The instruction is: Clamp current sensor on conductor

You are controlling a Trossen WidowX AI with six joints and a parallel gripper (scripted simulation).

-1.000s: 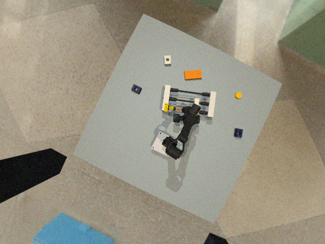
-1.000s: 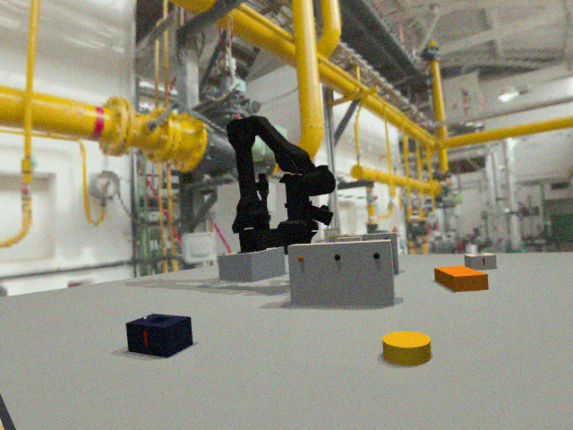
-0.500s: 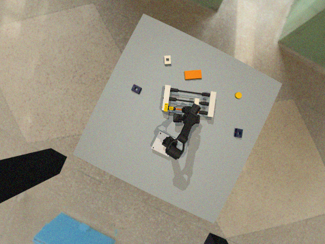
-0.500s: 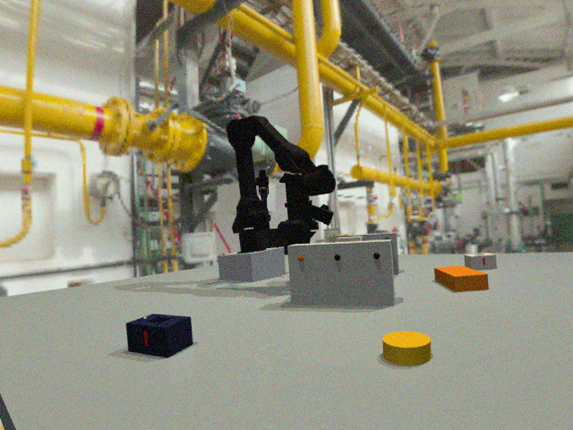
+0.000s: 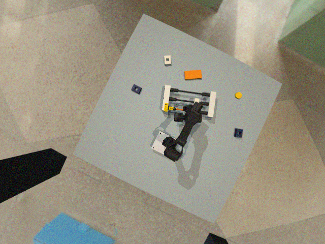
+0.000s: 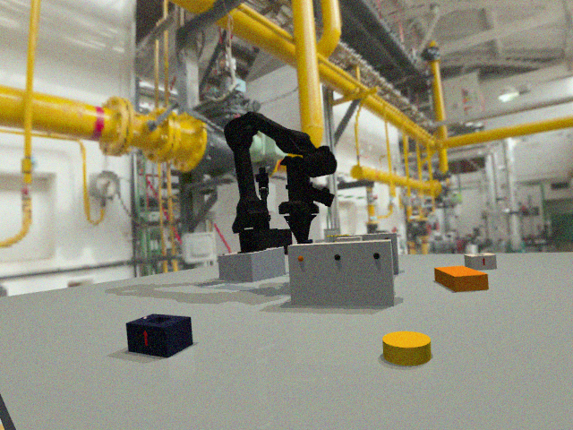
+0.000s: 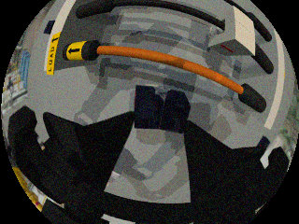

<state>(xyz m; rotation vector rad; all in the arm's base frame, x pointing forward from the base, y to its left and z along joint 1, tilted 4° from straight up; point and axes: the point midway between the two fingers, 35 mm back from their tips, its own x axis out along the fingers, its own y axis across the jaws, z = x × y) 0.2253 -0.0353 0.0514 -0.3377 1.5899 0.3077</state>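
The LOAD conductor (image 5: 179, 109) (image 7: 173, 61) is the orange one at the rack's edge nearest the arm base. A yellow LOAD label (image 5: 166, 107) (image 7: 52, 58) marks its left end in the wrist view, beside a yellow band (image 5: 171, 108) (image 7: 75, 50) with an arrow. My gripper (image 7: 160, 119) is shut on the dark navy sensor (image 7: 147, 109), whose two parts show a narrow gap. The sensor is beside the conductor on the arm-base side, not around it. Its arrow is not readable. In the exterior view the fingertips are hidden behind the rack.
The rack's pale end plates (image 5: 166, 94) (image 6: 342, 282) carry two black conductors too; a white block (image 5: 196, 100) (image 7: 240, 35) sits on the middle one. Navy blocks (image 5: 133, 88) (image 5: 236, 134), a white block (image 5: 167, 63) (image 6: 476, 262), an orange block (image 5: 193, 74) and a yellow disc (image 5: 238, 95) stand around.
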